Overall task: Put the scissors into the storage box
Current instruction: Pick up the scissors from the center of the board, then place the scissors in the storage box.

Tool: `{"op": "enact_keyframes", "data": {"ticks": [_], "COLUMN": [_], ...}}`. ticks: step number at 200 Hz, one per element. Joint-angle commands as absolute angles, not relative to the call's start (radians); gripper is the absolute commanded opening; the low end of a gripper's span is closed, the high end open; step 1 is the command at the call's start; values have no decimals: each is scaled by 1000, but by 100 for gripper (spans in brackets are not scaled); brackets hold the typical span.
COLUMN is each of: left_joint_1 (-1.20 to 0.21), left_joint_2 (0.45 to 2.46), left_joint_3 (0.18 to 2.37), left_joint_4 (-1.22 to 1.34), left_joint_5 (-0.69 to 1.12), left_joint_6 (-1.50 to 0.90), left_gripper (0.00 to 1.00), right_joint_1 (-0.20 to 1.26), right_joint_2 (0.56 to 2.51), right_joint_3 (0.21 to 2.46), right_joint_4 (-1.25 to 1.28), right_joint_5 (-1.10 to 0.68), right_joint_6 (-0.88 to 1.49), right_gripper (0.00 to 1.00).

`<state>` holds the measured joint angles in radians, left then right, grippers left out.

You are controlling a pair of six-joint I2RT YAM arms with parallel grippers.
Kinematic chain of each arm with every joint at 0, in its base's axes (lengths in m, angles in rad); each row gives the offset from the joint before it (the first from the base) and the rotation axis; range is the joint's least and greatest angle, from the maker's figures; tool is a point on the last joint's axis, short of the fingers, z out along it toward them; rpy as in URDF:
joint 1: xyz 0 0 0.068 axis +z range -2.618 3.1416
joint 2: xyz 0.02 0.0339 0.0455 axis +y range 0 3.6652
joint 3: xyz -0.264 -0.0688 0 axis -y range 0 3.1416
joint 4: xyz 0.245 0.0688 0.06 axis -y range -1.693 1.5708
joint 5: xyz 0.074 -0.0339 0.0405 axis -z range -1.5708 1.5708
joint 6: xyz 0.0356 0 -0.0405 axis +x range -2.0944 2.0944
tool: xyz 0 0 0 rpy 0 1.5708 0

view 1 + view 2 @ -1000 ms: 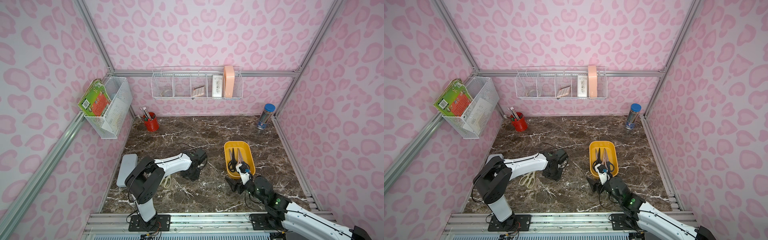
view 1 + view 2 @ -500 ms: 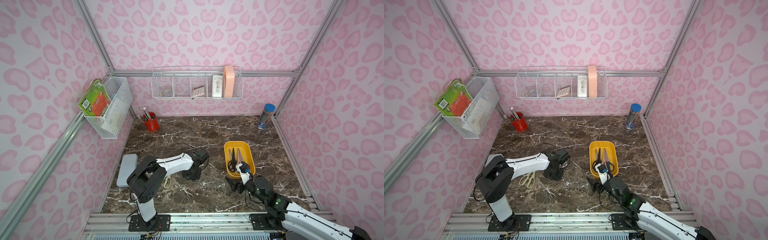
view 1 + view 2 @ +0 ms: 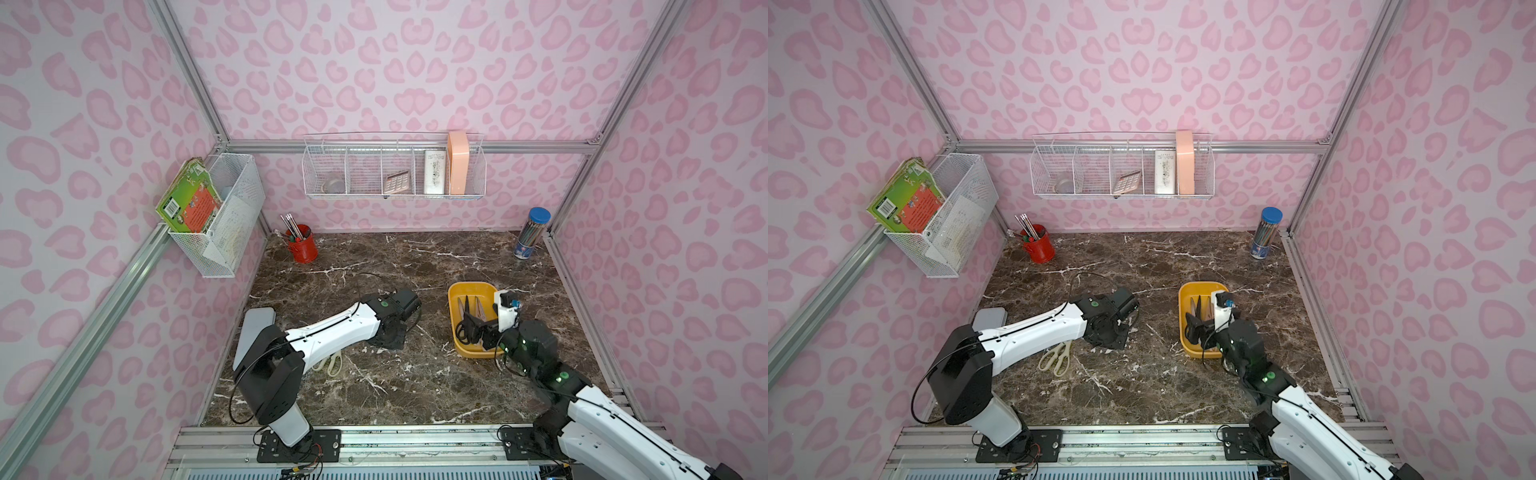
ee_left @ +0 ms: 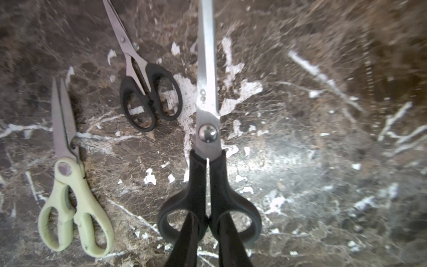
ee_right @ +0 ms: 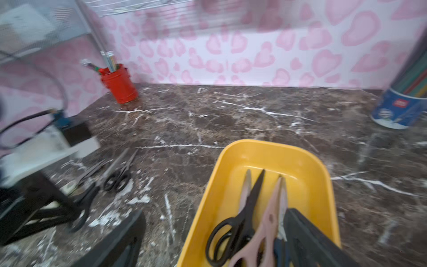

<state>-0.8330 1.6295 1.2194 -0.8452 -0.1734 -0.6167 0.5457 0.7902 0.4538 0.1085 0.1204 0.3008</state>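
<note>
Writing on the blade of the large black scissors is a small stamp, too blurred to read. Left gripper is closed on their handles; small black scissors and cream scissors lie at the frame's left. Right gripper stands wide open at the yellow storage box, lower right, where black-handled scissors and pink scissors lie side by side.
</note>
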Motion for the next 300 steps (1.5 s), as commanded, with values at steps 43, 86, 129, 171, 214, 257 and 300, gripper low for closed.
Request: {"op": "enact_keyframes", "data": {"ticks": [43, 86, 129, 171, 214, 257, 300], "left_joint_1": [-956, -1003, -1014, -1011, -977, -939, -904], "left_joint_2": [1708, 1858, 2068, 2198, 2217, 2049, 1786], "left_joint_3": [1583, 1726, 1909, 2006, 1995, 1794, 1550], "left_joint_4": [-952, -802, -721, -732, -728, -543, -436], "left_joint_5": [-202, -58, 96, 149, 171, 115, -7], "left_joint_6": [-664, -709, -710, -758, -812, -810, -733], "left_gripper": [0, 0, 0, 0, 31, 72, 67], "right_joint_1": [453, 454, 454, 453, 431, 252, 105], "right_joint_2": [933, 846, 705, 608, 685, 863, 1025], "right_joint_3": [737, 616, 529, 484, 514, 556, 648], "right_joint_4": [-62, 56, 4, -18, -65, -82, -162], "right_joint_5": [320, 384, 521, 560, 537, 227, 8], "right_joint_6": [242, 280, 292, 286, 322, 360, 298], "right_gripper": [97, 97, 97, 97, 98, 97, 91]}}
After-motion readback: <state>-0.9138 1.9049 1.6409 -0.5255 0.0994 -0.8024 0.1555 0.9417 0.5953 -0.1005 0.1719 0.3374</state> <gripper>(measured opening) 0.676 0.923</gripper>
